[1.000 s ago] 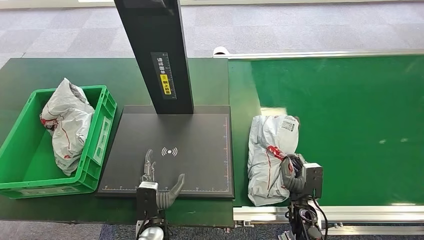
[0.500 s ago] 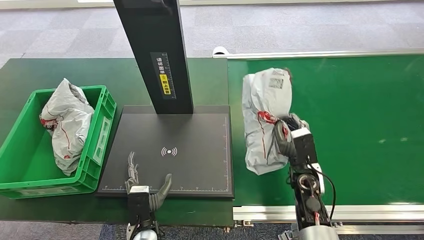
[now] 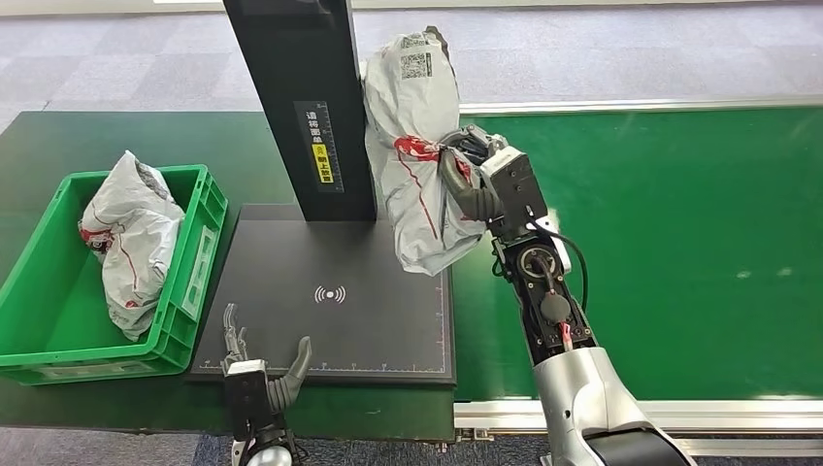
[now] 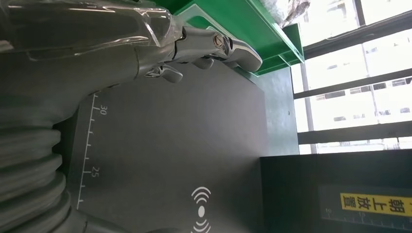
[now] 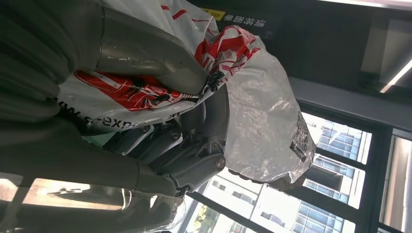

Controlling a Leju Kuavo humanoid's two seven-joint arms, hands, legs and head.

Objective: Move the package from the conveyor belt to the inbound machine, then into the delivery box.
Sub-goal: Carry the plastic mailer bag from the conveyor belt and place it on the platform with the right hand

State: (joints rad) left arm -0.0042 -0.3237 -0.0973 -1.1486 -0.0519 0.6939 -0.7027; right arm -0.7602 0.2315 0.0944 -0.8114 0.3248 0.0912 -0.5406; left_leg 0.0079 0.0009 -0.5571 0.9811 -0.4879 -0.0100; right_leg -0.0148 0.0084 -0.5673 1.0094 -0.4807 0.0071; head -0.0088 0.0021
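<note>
Head view: package (image 3: 412, 146) is gripped by right hand (image 3: 476, 184), held above scanner pad (image 3: 330, 296), probably for scanning; left hand (image 3: 257, 374) is left slack.

Grey package (image 3: 412, 146) with red print, green conveyor belt (image 3: 670, 243), green box (image 3: 58, 311), black machine plate (image 3: 378, 311).

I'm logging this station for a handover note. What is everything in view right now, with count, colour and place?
package: one, white-grey with red print, lifted above the plate's right edge, beside the column
second package: one, white-grey, inside the crate
crate: one, green, on the table left of the plate
scanner plate: one, black, centre
scanner column: one, black, rising behind the plate
conveyor belt: one, green, right
table: one, dark green
right hand: grips the package
left hand: empty, fingers apart, at the plate's near edge
</note>
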